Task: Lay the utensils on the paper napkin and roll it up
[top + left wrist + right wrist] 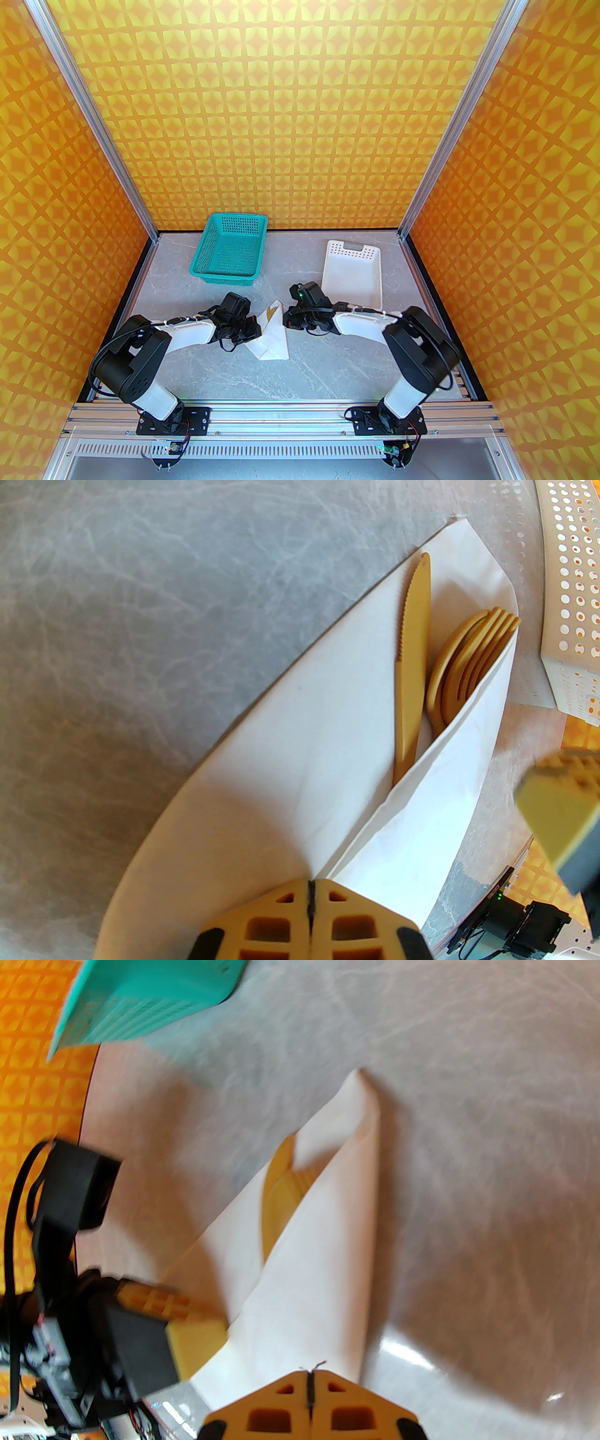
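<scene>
Both grippers are working on the near side of the teal basket (224,277), right at the paper napkin (274,344). I'm seeing the napkin lying on the grey table (328,365), nearer than the teal basket and slightly to its right, with one flap folding over the utensils.

The left gripper (311,895) is keeping its jaws pressed fully together, tips sitting at the napkin's fold. I cannot tell if paper is getting pinched between them. The right gripper (309,1382) is also showing jaws closed tight, tips overlapping the napkin's folded flap, and again I cannot tell if it's pinching the sheet.

In the left wrist view the tan utensils are poking out of the fold. A serrated knife (415,667) is lying on the open sheet, and a fork (487,648) is stacking on a spoon (435,695) just beside it, handles going under the flap.

A white perforated basket (351,276) is sitting well to the right of the teal basket.
</scene>
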